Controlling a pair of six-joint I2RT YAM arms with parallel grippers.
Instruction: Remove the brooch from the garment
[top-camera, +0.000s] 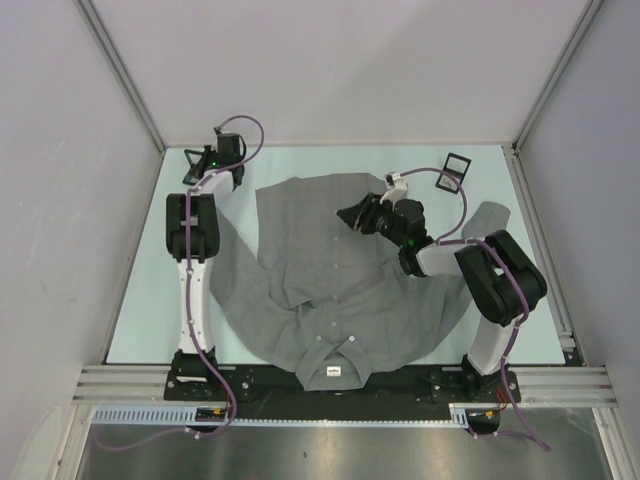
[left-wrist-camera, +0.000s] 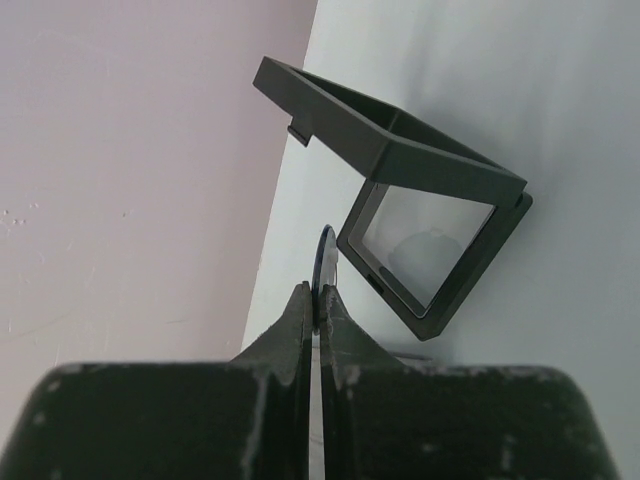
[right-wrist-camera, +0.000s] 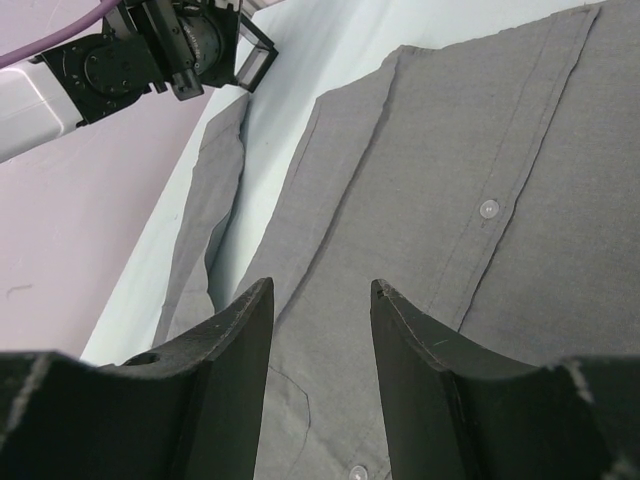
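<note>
Pinching a thin round brooch (left-wrist-camera: 325, 262) edge-on, our left gripper (left-wrist-camera: 317, 293) holds it well clear of the garment (top-camera: 340, 290), beside an open dark case (left-wrist-camera: 440, 165). Our right gripper (right-wrist-camera: 320, 290) hangs spread over the grey cloth. We judge the removal done, with only the setting down left.

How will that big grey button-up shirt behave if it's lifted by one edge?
The big grey button-up shirt would probably hang limp: it lies flat with soft creases and a folded-over sleeve. Pushed, it would likely bunch up rather than slide whole, since the thin cloth already wrinkles. It looks light for its spread.
</note>
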